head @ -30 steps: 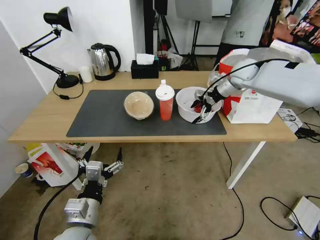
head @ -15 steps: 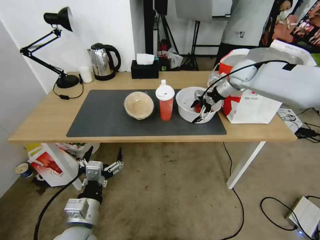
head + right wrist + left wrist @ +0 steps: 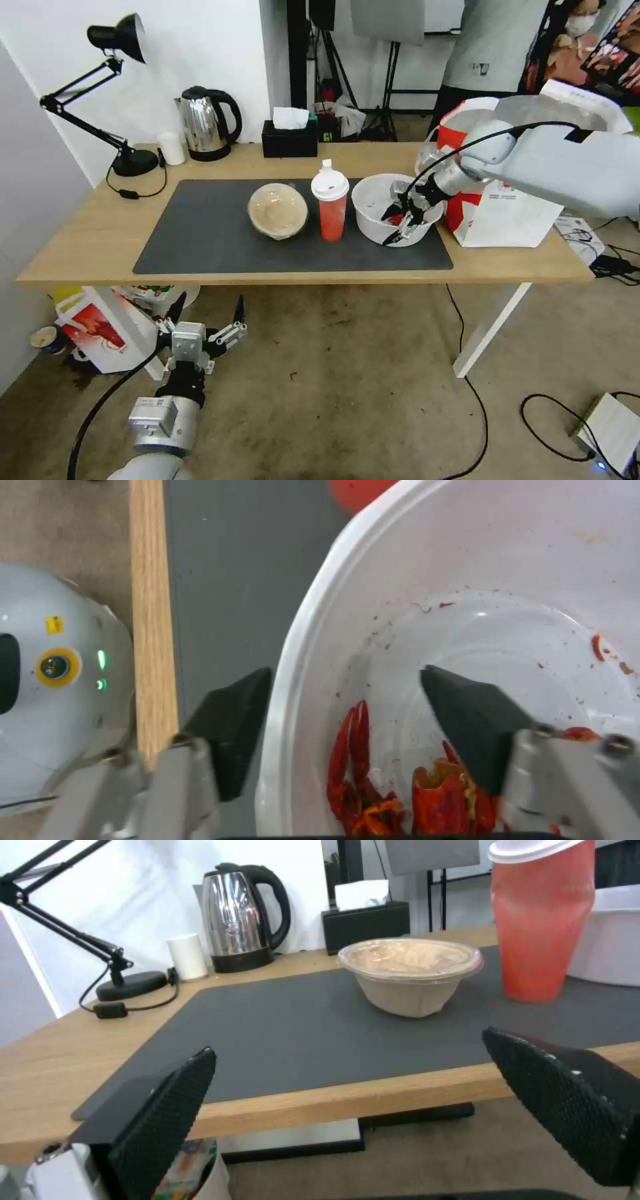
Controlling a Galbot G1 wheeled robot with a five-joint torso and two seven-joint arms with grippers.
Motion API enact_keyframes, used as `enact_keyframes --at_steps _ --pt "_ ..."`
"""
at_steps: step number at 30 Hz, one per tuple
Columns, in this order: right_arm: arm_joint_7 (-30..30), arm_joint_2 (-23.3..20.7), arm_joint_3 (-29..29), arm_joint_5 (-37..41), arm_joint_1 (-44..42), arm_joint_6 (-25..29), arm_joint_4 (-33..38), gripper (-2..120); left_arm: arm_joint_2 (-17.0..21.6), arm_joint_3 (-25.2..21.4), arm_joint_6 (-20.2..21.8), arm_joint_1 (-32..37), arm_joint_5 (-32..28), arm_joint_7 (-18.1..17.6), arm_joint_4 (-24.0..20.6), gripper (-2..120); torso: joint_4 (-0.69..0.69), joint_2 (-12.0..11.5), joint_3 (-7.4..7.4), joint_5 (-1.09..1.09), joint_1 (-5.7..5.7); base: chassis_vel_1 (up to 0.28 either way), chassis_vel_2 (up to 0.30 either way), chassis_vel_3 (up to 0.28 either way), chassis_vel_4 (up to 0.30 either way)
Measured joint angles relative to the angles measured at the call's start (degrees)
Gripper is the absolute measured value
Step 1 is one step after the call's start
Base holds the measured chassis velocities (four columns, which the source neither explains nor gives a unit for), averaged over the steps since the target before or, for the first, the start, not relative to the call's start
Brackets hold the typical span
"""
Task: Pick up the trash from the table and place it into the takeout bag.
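Trash, three items on the table's (image 3: pixel 80 253) mat: white bowl (image 3: pixel 373 203), red cup (image 3: pixel 331 208), beige bowl (image 3: pixel 277 210). Right gripper (image 3: pixel 402 223) straddles the white bowl's rim, fingers apart, not yet closed. One takeout bag (image 3: pixel 507 213) just to the right of it. Left gripper (image 3: pixel 205 313) spread wide, empty, below the table.

No word, brand or number can be read anywhere. The takeout bag (image 3: pixel 507 217), standing on the desk (image 3: pixel 80 253), carries a small round red logo with a few lines of fine print beneath it on its white side, all too small to make out. The red-and-white carton (image 3: pixel 100 330) on the floor under the desk shows a red graphic, with no lettering that can be told. In the right wrist view, a small yellow square label (image 3: pixel 55 625) sits on the robot's rounded white body (image 3: pixel 47 695), its marking illegible.
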Motion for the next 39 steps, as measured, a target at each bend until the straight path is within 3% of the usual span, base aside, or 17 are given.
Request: enact_keyframes --at_steps 16,39 --pt "-0.8 -0.1 0.3 0.0 0.5 -0.1 -0.6 1 0.0 0.0 0.0 0.0 0.0 0.0 0.0 100 0.00 0.0 0.00 0.00 0.00 0.000 0.000 0.000 0.000" --pt "0.2 1.6 0.3 0.4 3.1 0.1 1.6 0 0.0 0.0 0.0 0.0 0.0 0.0 0.0 100 0.00 0.0 0.00 0.00 0.00 0.000 0.000 0.000 0.000"
